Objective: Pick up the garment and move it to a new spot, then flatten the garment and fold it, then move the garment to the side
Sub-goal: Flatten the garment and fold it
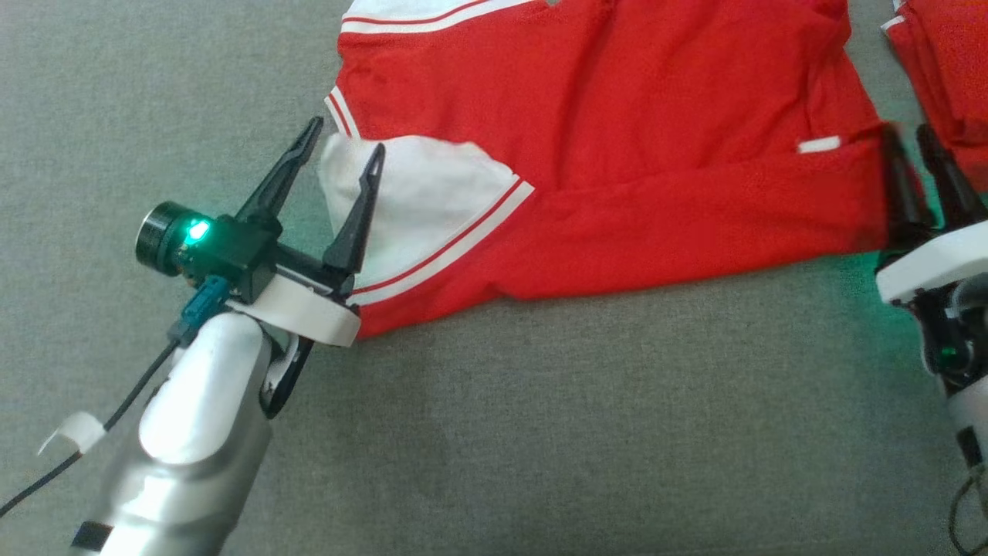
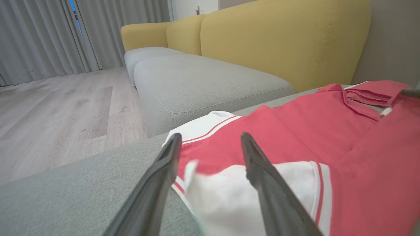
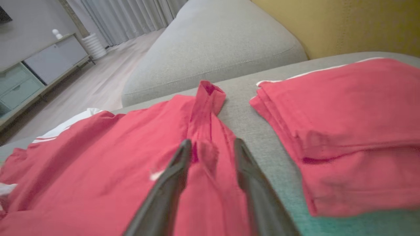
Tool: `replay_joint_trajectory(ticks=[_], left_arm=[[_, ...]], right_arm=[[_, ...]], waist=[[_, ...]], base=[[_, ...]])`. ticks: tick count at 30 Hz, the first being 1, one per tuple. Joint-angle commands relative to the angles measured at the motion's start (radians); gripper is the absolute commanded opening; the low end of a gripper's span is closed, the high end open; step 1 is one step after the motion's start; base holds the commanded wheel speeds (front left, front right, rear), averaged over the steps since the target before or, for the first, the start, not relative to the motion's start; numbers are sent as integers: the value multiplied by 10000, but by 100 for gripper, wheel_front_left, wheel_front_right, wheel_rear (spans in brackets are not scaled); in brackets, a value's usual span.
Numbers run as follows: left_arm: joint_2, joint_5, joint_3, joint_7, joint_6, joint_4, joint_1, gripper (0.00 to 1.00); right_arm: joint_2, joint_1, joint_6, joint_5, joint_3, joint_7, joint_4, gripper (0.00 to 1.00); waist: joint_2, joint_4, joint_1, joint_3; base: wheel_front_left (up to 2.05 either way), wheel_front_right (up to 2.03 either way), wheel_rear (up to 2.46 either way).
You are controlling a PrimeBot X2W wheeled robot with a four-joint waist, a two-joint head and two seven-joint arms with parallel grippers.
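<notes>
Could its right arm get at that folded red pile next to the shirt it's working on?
Probably yes. The folded red pile lies close beside the right gripper on the same grey cushion, with just a bare strip between them and nothing in the way.

A red garment [image 1: 617, 116] lies spread on the grey cushion [image 1: 540, 432], its white sleeve [image 1: 432, 201] toward the left; the left gripper [image 1: 347, 136] hangs over that sleeve, fingers parted; the right gripper [image 1: 907, 135], blurred, stands slightly parted at the garment's right edge; another red cloth [image 1: 949, 69] lies just beyond.
</notes>
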Motion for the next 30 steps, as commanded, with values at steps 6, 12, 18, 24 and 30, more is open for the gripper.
replay_joint_trajectory(ticks=[6, 12, 18, 24, 30], left_arm=[[-62, -163, 887, -87, 426, -522, 752, 100], [-630, -826, 1110, 199, 1169, -296, 2555, 100], [-869, -972, 1209, 964, 1919, 210, 2941, 100], [-1032, -1150, 1002, 1838, 2069, 307, 3282, 100], [-906, -1231, 878, 1938, 1976, -441, 3669, 0]], right_arm=[[-125, -34, -9, -12, 484, -1111, -4, 100], [73, 473, -9, 152, 505, -1465, -225, 100], [178, 798, -9, 181, 588, -1518, -367, 100], [287, 946, -9, 171, 519, -1531, -96, 100], [543, 1081, -9, 154, 345, -1404, 666, 100]], waist=[[0, -84, -2, -188], [0, -229, -2, -378], [0, -380, -2, -472], [0, -471, -2, -569], [0, -386, -2, -675]], base=[[0, 0, 0], [0, 0, 0], [0, 0, 0], [0, 0, 0], [0, 0, 0]])
